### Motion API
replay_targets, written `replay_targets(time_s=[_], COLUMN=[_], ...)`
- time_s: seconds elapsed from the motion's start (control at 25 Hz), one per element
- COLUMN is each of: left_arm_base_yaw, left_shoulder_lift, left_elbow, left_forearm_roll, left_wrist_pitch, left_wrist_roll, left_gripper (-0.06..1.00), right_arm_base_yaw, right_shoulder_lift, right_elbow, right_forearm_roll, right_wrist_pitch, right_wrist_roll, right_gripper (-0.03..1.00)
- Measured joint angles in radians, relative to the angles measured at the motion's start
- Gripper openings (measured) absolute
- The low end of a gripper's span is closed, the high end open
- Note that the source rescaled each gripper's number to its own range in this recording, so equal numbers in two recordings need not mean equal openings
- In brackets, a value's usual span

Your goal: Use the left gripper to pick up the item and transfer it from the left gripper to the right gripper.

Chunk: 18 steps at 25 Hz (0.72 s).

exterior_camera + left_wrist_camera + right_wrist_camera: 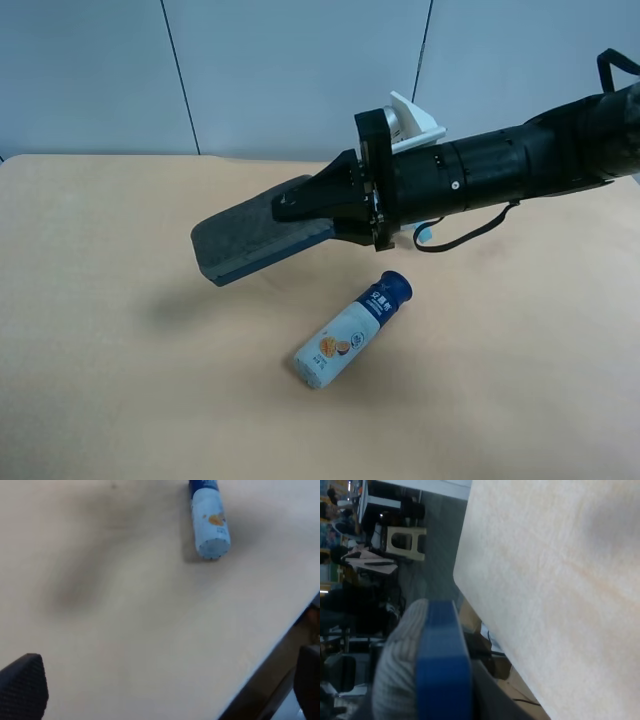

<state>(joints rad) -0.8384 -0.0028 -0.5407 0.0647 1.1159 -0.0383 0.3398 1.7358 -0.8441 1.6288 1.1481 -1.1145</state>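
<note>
The item (250, 238) was found up in the air, well clear of the table (100, 380). It was pinched at one short end by the right gripper (300, 208), which was closed down on its flat faces, and the rest stuck out toward 8 o'clock. The left gripper (165, 687) was spread wide with nothing in it.

Handling guess: probably light, with a stiff blue back and a soft felt face that should be grippy rather than slick. It's best taken across the thickness, though the long overhang could lever it loose.

No writing was spotted on it. The bottle (352, 332), lying at 5 o'clock from it with its cap (393, 286) toward 1 o'clock, had an orange fruit picture. The text was too small to be read.
</note>
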Motion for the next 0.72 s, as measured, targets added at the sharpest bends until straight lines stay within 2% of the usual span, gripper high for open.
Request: replay_targets(time_s=[0.16,0.52,0.72], left_arm_base_yaw=[0.000,0.000,0.025], left_shoulder_lift=[-0.001,-0.001,-0.001], left_elbow=[0.030,0.033,0.033], left_forearm_roll=[-0.004,-0.006,-0.006], left_wrist_pitch=[-0.043,-0.058,-0.058], left_wrist_roll=[0.003,0.004,0.005], left_gripper=[1.00,1.00,1.00], right_arm_base_yaw=[0.000,0.000,0.000], right_shoulder_lift=[0.000,-0.003,-0.061], right_elbow=[0.000,0.000,0.000], right_forearm_roll=[0.000,-0.002,-0.053], right_wrist_pitch=[-0.012,-0.013,-0.072], right_wrist_roll=[0.011,0.011,0.022], right_gripper=[0.01,0.01,0.01])
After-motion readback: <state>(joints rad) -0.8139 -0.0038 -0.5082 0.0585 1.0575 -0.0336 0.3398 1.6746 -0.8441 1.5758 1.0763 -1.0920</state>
